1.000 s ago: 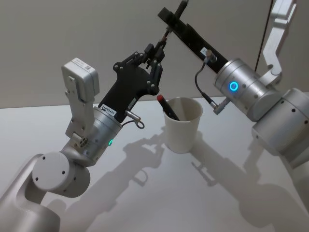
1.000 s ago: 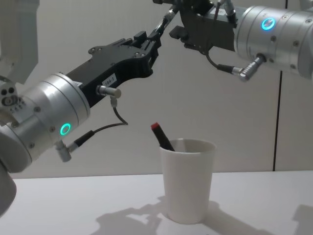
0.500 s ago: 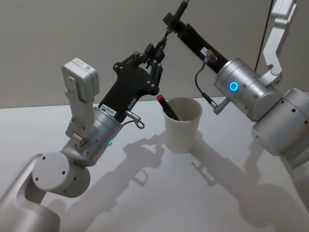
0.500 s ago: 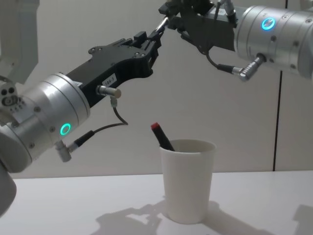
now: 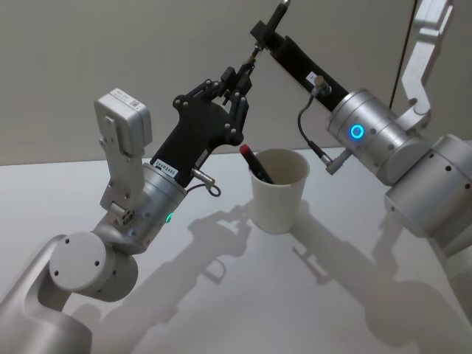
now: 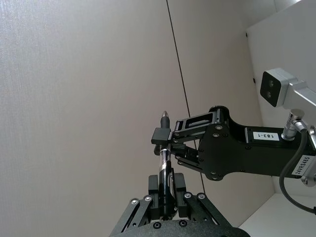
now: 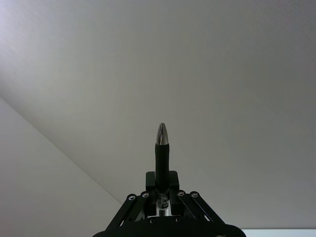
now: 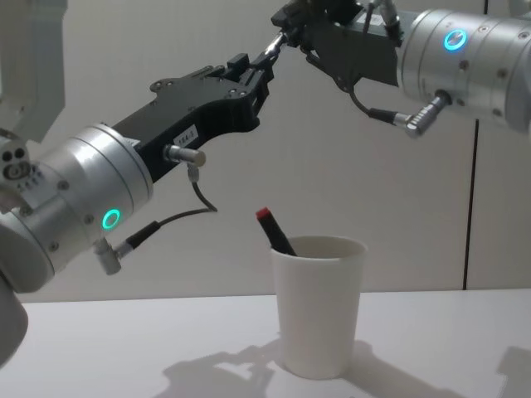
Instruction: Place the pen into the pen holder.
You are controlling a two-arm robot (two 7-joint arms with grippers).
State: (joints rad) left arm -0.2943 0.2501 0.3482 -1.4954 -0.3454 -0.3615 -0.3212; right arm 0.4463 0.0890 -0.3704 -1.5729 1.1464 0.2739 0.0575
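- Closed since a second ago: the right end effector (image 8: pixel 286 18), earlier just apart from the pen (image 6: pixel 165 160), now pinches the upper part of the barrel, high above the pen holder (image 8: pixel 319 305).
- Unchanged over that second: the left end effector (image 6: pixel 165 190), clamped on the pen's lower part, arm raised from the left.
- Held by both at once, then, the pen slanting up between them, tip (image 7: pixel 163 133) poking out beyond the right fingers (image 6: pixel 159 136).
- Reads as a handover in mid-air; probably next, the left grip lets go so the right arm can carry the pen down to the cup.
- Standing upright on the counter (image 5: pixel 310 295), the white pen holder, already with a red-capped pen (image 8: pixel 275 231) leaning on its rim.
- Hard to make out: how firmly the right fingers bite, the pen being thin and dark against dark links.
- Hidden by the cup wall: the lower end of the red-capped pen.
- Cut off at the head view's top edge: the pen's far end (image 5: pixel 280 9).
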